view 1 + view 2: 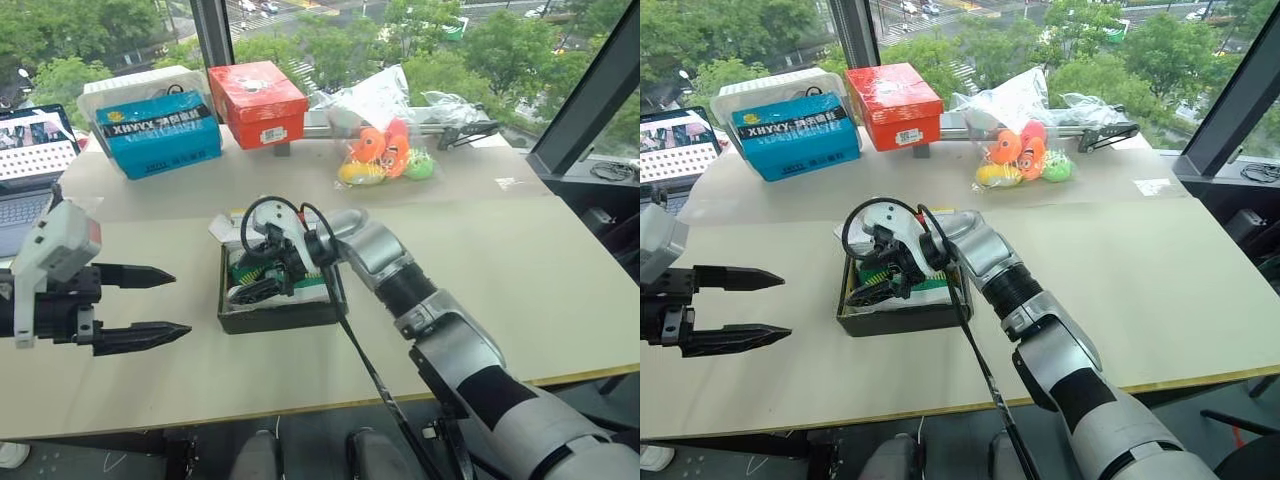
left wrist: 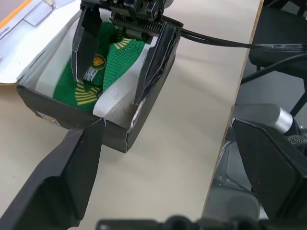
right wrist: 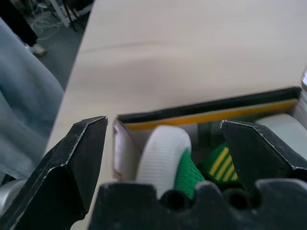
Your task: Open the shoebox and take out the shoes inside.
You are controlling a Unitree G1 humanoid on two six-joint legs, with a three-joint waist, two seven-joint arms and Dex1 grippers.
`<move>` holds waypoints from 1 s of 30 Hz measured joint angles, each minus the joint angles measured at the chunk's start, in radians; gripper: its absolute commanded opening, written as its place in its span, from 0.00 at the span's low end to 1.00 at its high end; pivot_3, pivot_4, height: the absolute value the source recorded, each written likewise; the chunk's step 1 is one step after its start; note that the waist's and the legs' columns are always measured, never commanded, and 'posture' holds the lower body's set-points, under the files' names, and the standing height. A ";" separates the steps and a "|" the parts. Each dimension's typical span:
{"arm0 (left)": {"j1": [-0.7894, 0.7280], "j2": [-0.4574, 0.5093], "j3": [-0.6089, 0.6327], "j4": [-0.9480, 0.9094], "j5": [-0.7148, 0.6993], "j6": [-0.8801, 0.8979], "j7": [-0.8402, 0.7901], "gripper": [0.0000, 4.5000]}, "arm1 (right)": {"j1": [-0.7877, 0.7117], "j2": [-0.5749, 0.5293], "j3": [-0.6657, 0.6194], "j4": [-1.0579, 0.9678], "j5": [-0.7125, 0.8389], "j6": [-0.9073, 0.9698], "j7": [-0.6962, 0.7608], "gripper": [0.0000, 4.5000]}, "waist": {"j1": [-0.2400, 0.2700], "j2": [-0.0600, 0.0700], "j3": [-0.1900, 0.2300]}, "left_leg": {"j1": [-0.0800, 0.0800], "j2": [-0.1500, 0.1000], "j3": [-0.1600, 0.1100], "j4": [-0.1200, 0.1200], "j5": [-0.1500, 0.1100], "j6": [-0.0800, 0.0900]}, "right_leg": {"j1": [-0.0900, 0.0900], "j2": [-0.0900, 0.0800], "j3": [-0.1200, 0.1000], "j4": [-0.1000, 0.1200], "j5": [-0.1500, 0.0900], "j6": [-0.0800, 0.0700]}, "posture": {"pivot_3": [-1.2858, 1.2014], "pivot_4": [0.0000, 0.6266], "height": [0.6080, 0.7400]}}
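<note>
Shoebox (image 1: 280,312) stood opened with shoes (image 2: 103,72) inside, bracketed by the right gripper's (image 2: 117,67) spread, empty fingers; left gripper (image 1: 150,305) idle, agape.

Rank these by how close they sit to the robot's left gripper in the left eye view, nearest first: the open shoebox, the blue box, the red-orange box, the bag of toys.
From the left gripper:
1. Shoebox, just beside it, mid-table.
2. Blue box, at the table's back, left.
3. Red-orange box, beside the blue one.
4. Bag of toys, back right.
</note>
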 measured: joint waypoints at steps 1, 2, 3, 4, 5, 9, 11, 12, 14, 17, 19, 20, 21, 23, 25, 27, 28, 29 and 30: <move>-0.002 0.000 0.000 0.000 -0.006 0.000 0.002 1.00 | 0.000 0.003 0.001 0.013 -0.012 -0.017 -0.006 0.99 | 0.000 0.000 0.000 | 0.000 0.000 0.000 0.000 0.000 0.000 | 0.000 0.000 0.000 0.000 0.000 0.000 | 0.52 0.24 1.00; -0.003 0.000 0.000 -0.001 -0.009 0.000 0.004 1.00 | 0.000 0.006 0.003 0.030 -0.028 -0.038 -0.014 0.99 | 0.000 0.000 0.000 | 0.000 0.000 0.000 0.000 0.000 0.000 | 0.000 0.000 0.000 0.000 0.000 0.000 | 0.52 0.24 1.00; -0.005 0.000 0.000 -0.001 -0.011 0.000 0.005 1.00 | 0.000 0.008 0.007 0.041 -0.043 -0.057 -0.019 0.99 | -0.001 0.000 0.000 | 0.000 0.000 0.000 0.000 0.000 0.000 | 0.000 0.000 0.000 0.000 0.000 0.000 | 0.52 0.24 1.00; -0.007 0.000 0.000 -0.001 -0.012 0.000 0.008 1.00 | 0.001 0.008 0.014 0.057 -0.062 -0.082 -0.025 0.99 | -0.001 0.000 0.000 | 0.000 0.000 0.000 0.000 0.000 0.000 | 0.000 0.000 0.000 0.000 0.000 0.000 | 0.52 0.24 1.00; -0.010 0.000 0.000 -0.001 -0.013 0.000 0.011 1.00 | 0.002 0.009 0.023 0.068 -0.077 -0.099 -0.029 0.99 | -0.001 0.000 0.000 | 0.000 0.000 0.000 0.000 0.000 0.000 | 0.000 0.000 0.000 0.000 0.000 0.000 | 0.52 0.24 1.00; -0.011 0.001 -0.001 -0.001 -0.021 0.000 0.017 1.00 | 0.014 0.007 0.049 0.090 -0.134 -0.176 -0.036 0.83 | -0.001 0.000 0.000 | 0.000 0.000 0.000 0.000 0.000 -0.001 | 0.000 0.000 0.000 0.000 0.000 0.000 | 0.52 0.24 1.00; -0.012 0.002 -0.001 0.000 -0.021 0.000 0.018 1.00 | 0.016 0.004 0.060 0.088 -0.147 -0.201 -0.020 0.67 | -0.001 0.000 0.000 | 0.000 0.000 0.000 0.000 0.000 -0.001 | 0.000 0.000 0.000 0.000 0.000 0.000 | 0.52 0.24 1.00; -0.012 0.002 -0.002 0.000 -0.021 -0.001 0.018 1.00 | 0.019 0.003 0.068 0.087 -0.151 -0.210 -0.011 0.60 | -0.001 0.000 0.000 | 0.001 0.000 0.000 0.000 0.000 -0.001 | 0.001 0.000 0.000 0.000 0.000 0.000 | 0.52 0.24 1.00; -0.012 0.002 -0.002 0.002 -0.021 -0.001 0.017 1.00 | 0.021 0.003 0.070 0.083 -0.159 -0.220 0.002 0.44 | 0.000 0.000 0.000 | 0.003 0.000 0.000 0.000 0.000 -0.001 | 0.003 0.000 0.000 0.000 0.000 0.000 | 0.52 0.24 1.00; -0.011 0.003 -0.002 0.004 -0.019 -0.004 0.016 1.00 | 0.024 0.001 0.070 0.075 -0.164 -0.221 0.009 0.24 | 0.000 0.000 0.000 | 0.005 0.000 0.000 0.000 0.000 -0.001 | 0.004 0.000 0.000 0.000 0.000 0.000 | 0.52 0.24 1.00; -0.011 0.003 -0.002 0.005 -0.020 -0.008 0.016 1.00 | 0.028 0.000 0.067 0.068 -0.163 -0.236 0.009 0.13 | 0.000 0.000 0.000 | 0.005 0.000 0.000 0.000 0.000 -0.001 | 0.004 0.000 0.000 0.000 0.000 0.000 | 0.52 0.24 1.00; -0.012 0.003 -0.002 0.005 -0.021 -0.010 0.016 1.00 | 0.029 -0.003 0.057 0.064 -0.160 -0.246 0.010 0.12 | 0.000 0.000 0.000 | 0.005 0.000 0.000 0.000 0.000 -0.001 | 0.004 0.000 0.000 0.000 0.000 0.000 | 0.52 0.24 1.00; -0.015 0.003 -0.002 0.006 -0.022 -0.010 0.017 1.00 | 0.029 -0.008 0.037 0.055 -0.149 -0.247 0.011 0.12 | 0.000 0.000 0.000 | 0.004 0.000 0.000 0.000 0.000 -0.001 | 0.004 0.000 0.000 0.000 0.000 0.000 | 0.52 0.24 1.00; -0.025 0.003 -0.002 0.006 -0.027 -0.010 0.018 1.00 | 0.029 -0.022 -0.004 0.025 -0.118 -0.241 0.025 0.12 | 0.001 0.000 0.000 | 0.004 0.000 0.000 -0.001 0.000 -0.001 | 0.004 0.000 0.000 0.000 0.000 0.000 | 0.52 0.24 1.00; -0.034 0.004 -0.004 0.007 -0.027 -0.010 0.019 1.00 | 0.028 -0.028 -0.050 -0.008 -0.069 -0.200 0.044 0.12 | 0.001 0.000 0.000 | 0.004 0.000 0.000 -0.001 0.000 -0.001 | 0.004 0.000 0.000 0.000 0.000 0.000 | 0.52 0.24 1.00; -0.046 0.005 -0.017 0.009 -0.027 -0.018 0.020 1.00 | 0.019 -0.027 -0.122 -0.020 0.020 -0.081 0.071 0.12 | 0.000 0.000 0.000 | 0.004 0.001 0.000 -0.001 0.000 -0.001 | 0.004 0.000 0.000 0.000 0.000 -0.001 | 0.52 0.24 1.00; -0.051 0.006 -0.025 0.011 -0.028 -0.019 0.020 1.00 | 0.015 -0.031 -0.132 -0.016 0.026 -0.068 0.057 0.12 | 0.000 0.000 0.000 | 0.005 0.001 0.000 -0.001 0.000 -0.001 | 0.004 0.001 0.000 0.000 0.000 -0.001 | 0.52 0.24 1.00; -0.055 0.007 -0.033 0.015 -0.028 -0.020 0.019 1.00 | 0.013 -0.037 -0.133 -0.001 0.014 -0.068 0.022 0.12 | 0.000 0.000 0.000 | 0.005 0.001 0.000 -0.001 0.000 -0.001 | 0.004 0.001 0.000 0.000 0.000 -0.001 | 0.52 0.24 1.00; -0.056 0.008 -0.038 0.018 -0.028 -0.021 0.019 1.00 | 0.014 -0.036 -0.143 0.014 0.015 -0.057 -0.005 0.12 | 0.000 0.000 0.000 | 0.005 0.001 0.000 -0.001 0.000 -0.001 | 0.004 0.001 0.000 0.000 -0.001 -0.001 | 0.52 0.24 1.00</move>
